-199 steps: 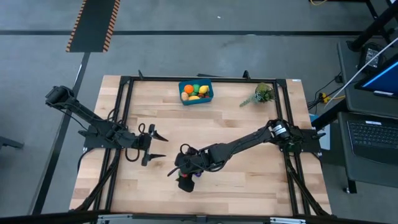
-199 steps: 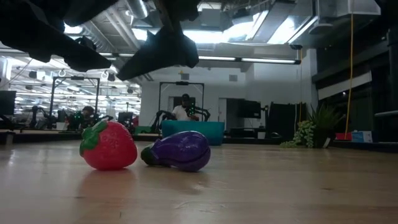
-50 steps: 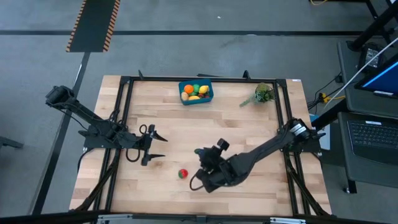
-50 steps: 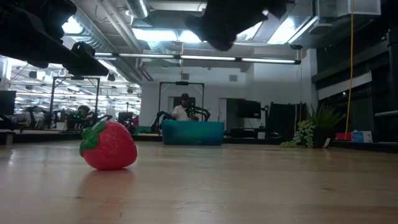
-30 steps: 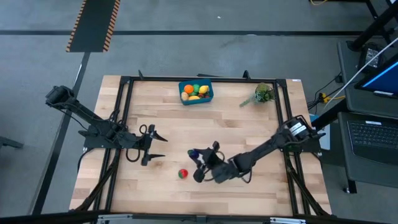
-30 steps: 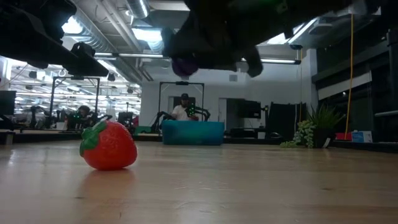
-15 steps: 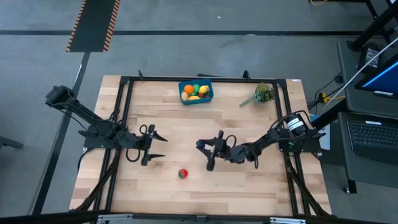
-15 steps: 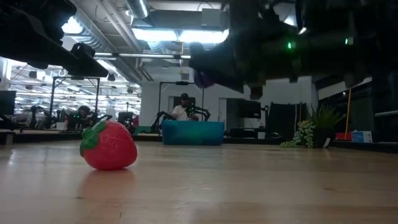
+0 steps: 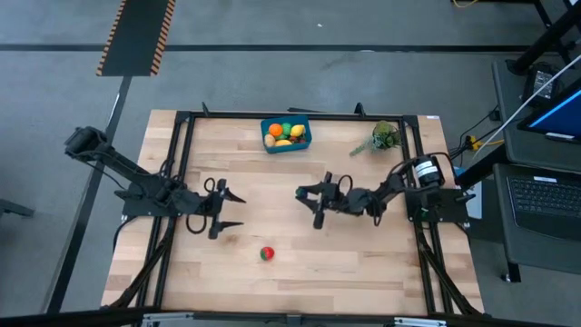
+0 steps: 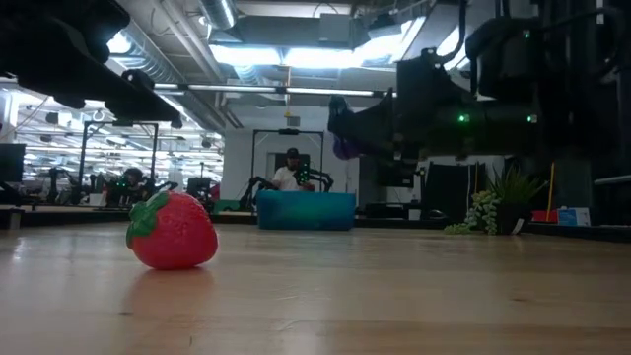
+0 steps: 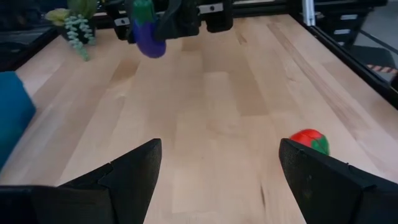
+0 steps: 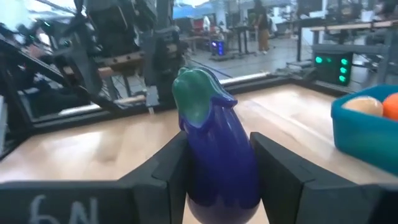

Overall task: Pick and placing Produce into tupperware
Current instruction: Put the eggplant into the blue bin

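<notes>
High view: straight down from well above, whole tabletop (image 9: 363, 263) in frame, grey floor around it, both arms entering from the sides.

Low view: lens at tabletop level, looking level across the wood into the room behind; strawberry (image 10: 173, 232) very near the lens, blue tupperware (image 10: 306, 210) far across.

Left wrist view: looks forward and down past its own two dark fingers over the tabletop toward the other arm; strawberry (image 11: 310, 140) close, eggplant (image 11: 148, 32) farther off.

Right wrist view: very close behind the eggplant (image 12: 217, 149), facing the left arm's side, tupperware (image 12: 367, 130) at the edge.

Shared: strawberry in high (image 9: 266, 253), low and left wrist views; eggplant in both wrist views.
</notes>
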Robot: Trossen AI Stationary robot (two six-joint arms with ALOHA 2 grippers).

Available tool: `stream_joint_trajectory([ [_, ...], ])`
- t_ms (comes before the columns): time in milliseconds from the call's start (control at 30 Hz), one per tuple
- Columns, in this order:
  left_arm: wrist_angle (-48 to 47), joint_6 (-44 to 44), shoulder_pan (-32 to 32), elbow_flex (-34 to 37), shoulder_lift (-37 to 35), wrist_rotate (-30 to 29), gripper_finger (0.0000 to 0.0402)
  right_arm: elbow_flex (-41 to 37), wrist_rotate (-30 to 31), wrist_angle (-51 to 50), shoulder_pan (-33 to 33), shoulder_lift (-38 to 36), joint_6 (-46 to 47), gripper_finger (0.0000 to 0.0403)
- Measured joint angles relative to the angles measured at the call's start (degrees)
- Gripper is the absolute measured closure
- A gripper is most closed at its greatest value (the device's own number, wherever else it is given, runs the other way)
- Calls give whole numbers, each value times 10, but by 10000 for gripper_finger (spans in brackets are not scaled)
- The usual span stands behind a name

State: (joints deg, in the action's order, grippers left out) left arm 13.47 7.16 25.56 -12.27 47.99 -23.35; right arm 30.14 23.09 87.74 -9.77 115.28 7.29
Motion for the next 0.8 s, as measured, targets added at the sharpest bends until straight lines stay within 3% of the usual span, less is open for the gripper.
stream_joint_trajectory([
  [400, 1, 0, -63, 0, 0, 0, 84, -2, -206, 22, 158, 0, -2, 253],
  [800, 1, -2, -122, 0, 0, 1, 84, 36, -322, 13, 289, 0, -25, 253],
])
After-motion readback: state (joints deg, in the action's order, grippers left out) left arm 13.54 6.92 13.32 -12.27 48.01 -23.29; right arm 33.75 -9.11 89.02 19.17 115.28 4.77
